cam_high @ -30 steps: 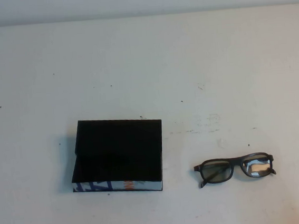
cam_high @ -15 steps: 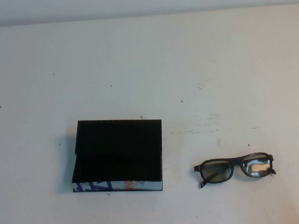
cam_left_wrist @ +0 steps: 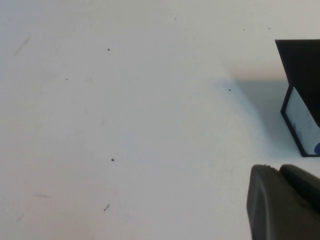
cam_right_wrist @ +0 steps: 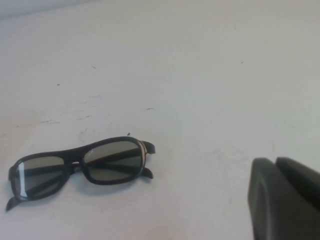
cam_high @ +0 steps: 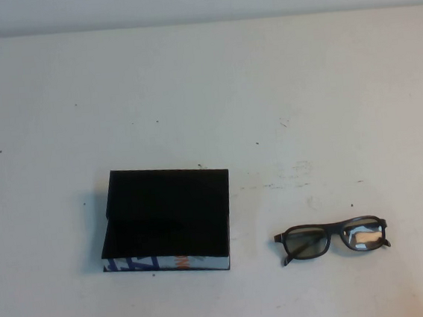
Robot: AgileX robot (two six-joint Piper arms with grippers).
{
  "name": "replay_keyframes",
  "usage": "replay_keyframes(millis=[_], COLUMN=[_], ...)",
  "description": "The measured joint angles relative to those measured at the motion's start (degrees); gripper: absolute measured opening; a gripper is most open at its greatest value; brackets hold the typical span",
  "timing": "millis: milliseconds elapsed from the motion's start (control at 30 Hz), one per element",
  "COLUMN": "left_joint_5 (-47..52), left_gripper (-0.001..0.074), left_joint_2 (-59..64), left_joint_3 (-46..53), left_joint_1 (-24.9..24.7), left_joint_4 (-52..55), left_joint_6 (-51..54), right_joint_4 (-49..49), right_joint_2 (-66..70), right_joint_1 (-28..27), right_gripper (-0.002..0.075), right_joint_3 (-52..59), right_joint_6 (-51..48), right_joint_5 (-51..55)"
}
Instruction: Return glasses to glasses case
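The glasses (cam_high: 334, 233) lie folded on the white table at the front right, lenses facing the robot's side. They also show in the right wrist view (cam_right_wrist: 80, 161). The glasses case (cam_high: 169, 219) stands at the front left, its black lid raised at the back and its white printed side facing the front. One end of the case shows in the left wrist view (cam_left_wrist: 302, 80). My left gripper (cam_left_wrist: 277, 167) is shut and empty, off to one side of the case. My right gripper (cam_right_wrist: 274, 160) is shut and empty, apart from the glasses. Neither arm shows in the high view.
The white table (cam_high: 205, 92) carries small dark specks and faint scuff marks (cam_high: 295, 171). Its far edge meets a pale wall at the back.
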Motion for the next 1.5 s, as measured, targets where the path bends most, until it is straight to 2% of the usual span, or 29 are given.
replay_keyframes(millis=[300,433,600,800,900,1000,1267,1500], left_joint_5=[0.0,0.0,0.0,0.0,0.0,0.0,0.0,0.0], left_gripper=[-0.0004,-0.0004,-0.0004,-0.0004,-0.0004,-0.0004,-0.0004,-0.0004], left_joint_2=[0.0,0.0,0.0,0.0,0.0,0.0,0.0,0.0], left_joint_3=[0.0,0.0,0.0,0.0,0.0,0.0,0.0,0.0], left_joint_1=[0.0,0.0,0.0,0.0,0.0,0.0,0.0,0.0], left_joint_4=[0.0,0.0,0.0,0.0,0.0,0.0,0.0,0.0], left_joint_6=[0.0,0.0,0.0,0.0,0.0,0.0,0.0,0.0], right_joint_4=[3.7,15.8,29.9,38.0,38.6,36.4,19.6,17.5], right_joint_2=[0.0,0.0,0.0,0.0,0.3,4.5,26.5,41.8], right_joint_1=[0.0,0.0,0.0,0.0,0.0,0.0,0.0,0.0], right_gripper=[-0.0011,-0.0011,-0.0011,-0.0011,-0.0011,-0.0011,-0.0011,-0.0011], right_joint_3=[0.0,0.0,0.0,0.0,-1.9,-8.3,-26.6,-33.6], right_joint_6=[0.0,0.0,0.0,0.0,-0.2,-1.6,-4.0,-12.6], right_joint_5=[-0.1,-2.5,-10.7,-14.5,-8.7,-1.2,23.1,31.9])
